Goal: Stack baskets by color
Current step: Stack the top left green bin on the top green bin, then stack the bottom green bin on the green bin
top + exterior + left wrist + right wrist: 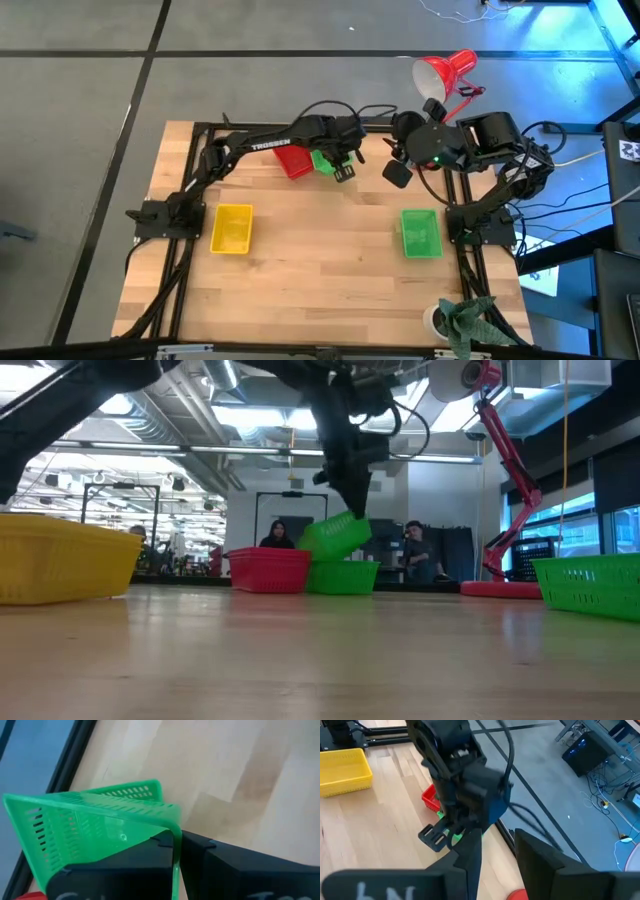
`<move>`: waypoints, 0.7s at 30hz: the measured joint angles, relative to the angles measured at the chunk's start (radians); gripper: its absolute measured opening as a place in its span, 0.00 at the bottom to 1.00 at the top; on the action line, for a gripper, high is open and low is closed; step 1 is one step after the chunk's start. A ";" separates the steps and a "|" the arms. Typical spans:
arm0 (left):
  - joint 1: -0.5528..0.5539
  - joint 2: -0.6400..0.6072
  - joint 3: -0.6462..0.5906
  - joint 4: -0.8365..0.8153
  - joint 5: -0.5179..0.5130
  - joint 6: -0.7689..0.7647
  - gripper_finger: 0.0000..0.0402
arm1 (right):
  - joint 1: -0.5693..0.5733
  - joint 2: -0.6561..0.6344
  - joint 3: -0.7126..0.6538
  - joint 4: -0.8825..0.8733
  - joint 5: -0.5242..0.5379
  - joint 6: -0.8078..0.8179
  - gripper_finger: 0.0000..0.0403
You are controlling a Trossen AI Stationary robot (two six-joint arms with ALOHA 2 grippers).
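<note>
at the table's near edge, a green-leaved plant in a white pot by the right corner. farther in, lying flat on the bare wood (320, 270): a yellow basket (231, 229) on the left side, just beside the left arm's base, and a green basket (420, 233) on the right side, just beside the right arm's base, the two well apart. in the low view, seen as the yellow basket (65, 560) at the left edge and the green basket (590, 582) at the right edge.

toward the far edge, a red basket (294, 160) resting on the table, touching a second green basket (342, 576) set down beside it. above that pair, a third green basket (336, 535) lifted clear and tilted, pinched by one wall in the left gripper (341, 165), fingers clenched on the thin mesh rim (175, 850). from the left wrist, the tilted basket's perforated walls (85, 827) filling the view over bare wood.

beside it, to the right, the right gripper (398, 170) hanging above the table, jaws partly open with nothing between them, pointed at the left arm's wrist (465, 780).

beyond the far right corner, a red desk lamp (445, 72). in the room behind, two seated people (418, 550).
</note>
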 joint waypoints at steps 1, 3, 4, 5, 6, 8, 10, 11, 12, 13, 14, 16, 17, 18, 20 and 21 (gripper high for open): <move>0.001 0.010 0.000 0.001 -0.006 0.000 0.00 | 0.000 -0.001 0.000 0.000 0.000 -0.002 0.29; 0.001 0.027 0.000 0.001 -0.011 0.000 0.00 | 0.000 -0.003 0.000 0.000 0.000 -0.003 0.29; 0.002 0.034 0.000 0.001 -0.012 0.001 0.00 | 0.000 -0.005 0.000 0.000 0.000 -0.003 0.29; 0.003 0.041 0.000 0.003 -0.012 0.005 0.00 | 0.000 -0.006 0.000 0.000 0.000 -0.003 0.29; 0.003 0.050 0.000 0.007 -0.021 0.006 0.00 | 0.000 -0.006 0.000 0.000 0.000 -0.003 0.29; 0.003 0.061 0.000 0.003 -0.028 0.008 0.00 | 0.000 -0.008 0.000 0.000 0.000 -0.003 0.29; 0.003 0.063 0.000 0.010 -0.029 0.007 0.01 | 0.000 -0.009 0.000 0.000 0.000 -0.003 0.29; 0.003 0.063 0.000 0.014 -0.028 0.008 0.02 | 0.000 -0.009 0.000 0.000 0.000 -0.003 0.29; 0.002 0.063 0.000 0.014 -0.028 0.014 0.03 | 0.000 -0.009 0.000 0.000 0.000 -0.003 0.29; 0.002 0.064 0.000 0.013 -0.024 0.028 0.04 | 0.000 -0.009 0.000 0.000 0.000 -0.004 0.29; 0.003 0.064 0.000 0.011 -0.015 0.045 0.05 | 0.000 -0.009 0.000 0.000 0.000 -0.005 0.29; 0.002 0.064 0.000 0.012 0.001 0.068 0.08 | 0.000 -0.009 0.000 0.000 0.000 -0.007 0.29; 0.000 0.064 0.000 0.012 0.007 0.072 0.09 | 0.000 -0.009 0.000 0.000 0.000 -0.007 0.29; 0.000 0.064 0.000 0.012 0.007 0.078 0.11 | 0.000 -0.009 0.000 0.000 0.000 -0.007 0.29; -0.004 0.064 0.000 0.012 0.005 0.079 0.14 | 0.000 -0.009 0.000 0.000 0.000 -0.007 0.29; -0.005 0.064 0.000 0.012 -0.001 0.079 0.15 | 0.000 -0.009 0.000 0.000 0.000 -0.007 0.29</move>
